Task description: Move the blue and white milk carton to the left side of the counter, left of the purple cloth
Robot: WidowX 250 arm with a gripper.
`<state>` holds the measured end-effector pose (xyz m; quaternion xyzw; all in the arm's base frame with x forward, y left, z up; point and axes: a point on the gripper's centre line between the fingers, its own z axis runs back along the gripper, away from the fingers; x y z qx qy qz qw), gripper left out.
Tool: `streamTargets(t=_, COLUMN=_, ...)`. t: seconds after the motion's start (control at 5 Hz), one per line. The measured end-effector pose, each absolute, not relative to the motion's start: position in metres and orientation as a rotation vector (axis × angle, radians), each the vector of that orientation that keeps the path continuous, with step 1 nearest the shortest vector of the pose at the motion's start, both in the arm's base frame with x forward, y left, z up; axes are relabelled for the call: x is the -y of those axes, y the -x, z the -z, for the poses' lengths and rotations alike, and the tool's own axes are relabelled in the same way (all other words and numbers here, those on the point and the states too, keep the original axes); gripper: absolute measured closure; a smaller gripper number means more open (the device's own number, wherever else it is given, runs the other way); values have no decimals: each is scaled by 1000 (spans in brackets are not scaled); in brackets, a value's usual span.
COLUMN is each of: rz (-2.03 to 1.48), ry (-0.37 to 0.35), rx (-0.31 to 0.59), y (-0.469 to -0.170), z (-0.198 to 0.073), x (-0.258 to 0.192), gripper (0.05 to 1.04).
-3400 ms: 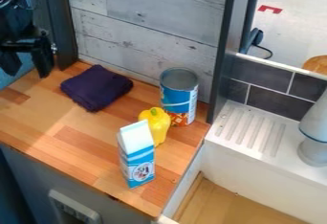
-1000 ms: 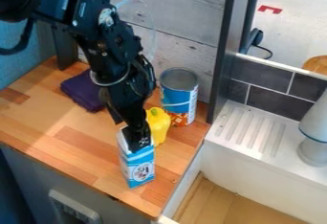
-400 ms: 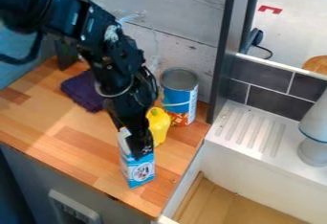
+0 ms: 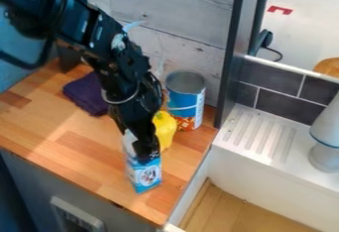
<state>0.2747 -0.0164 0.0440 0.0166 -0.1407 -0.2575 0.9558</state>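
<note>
Wood counter (image 4: 79,151) is bearing a carton (image 4: 147,177), standing near six o'clock in the view. Over its top, the claw (image 4: 144,157) is touching it; whether wide or narrow, I cannot tell. From the carton, a pepper (image 4: 165,131) and can (image 4: 187,108) are sitting toward one o'clock, a cloth (image 4: 86,95) toward eleven.

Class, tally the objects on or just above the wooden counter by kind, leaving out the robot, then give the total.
Carton: 1
Yellow pepper: 1
Tin can: 1
Dark purple cloth: 1
Total: 4
</note>
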Motion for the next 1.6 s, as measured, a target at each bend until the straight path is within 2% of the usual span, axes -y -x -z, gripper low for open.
streamTargets(t=0.2, rz=515, ry=-28, rx=292, y=-275, z=-44, x=17, gripper=252)
streamTargets(t=0.4, rz=482, ry=12, rx=291, y=-267, z=-48, x=11, gripper=252)
streamTargets(t=0.6, rz=473, ry=105, rx=378, y=-261, z=-82, x=2, gripper=252)
streamTargets(t=0.8, rz=368, ry=136, rx=476, y=-255, z=-114, x=-23, gripper=252)
streamTargets(t=1.0, rz=239, ry=118, rx=538, y=-257, z=-129, x=-61, gripper=252)
streamTargets(t=1.6, rz=-43, ry=-4, rx=404, y=-277, z=-83, x=-151, gripper=252)
